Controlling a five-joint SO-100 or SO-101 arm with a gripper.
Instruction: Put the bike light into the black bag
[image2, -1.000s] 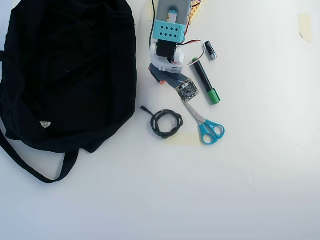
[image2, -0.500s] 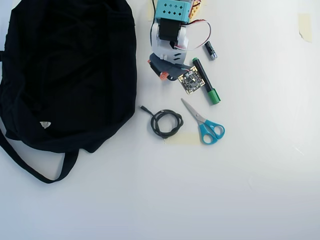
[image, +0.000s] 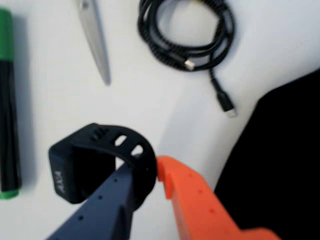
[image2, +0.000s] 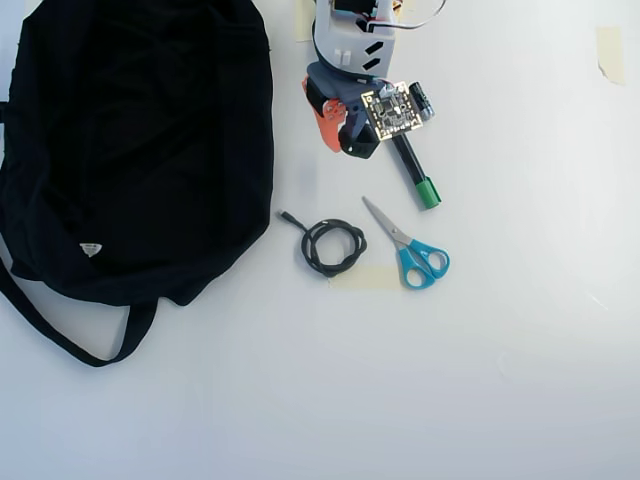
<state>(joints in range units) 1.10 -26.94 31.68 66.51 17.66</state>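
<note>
The bike light, a small black ring strap with a blocky head, sits between my dark blue finger and orange finger. My gripper is shut on its strap. In the overhead view the gripper holds the light just right of the black bag, which lies floppy at the left with a small white label. The bag's edge shows at the right of the wrist view. I cannot tell whether the light rests on the table or hangs just above it.
A coiled black cable and blue-handled scissors lie on the white table below the gripper in the overhead view. A black marker with a green cap lies beside the gripper.
</note>
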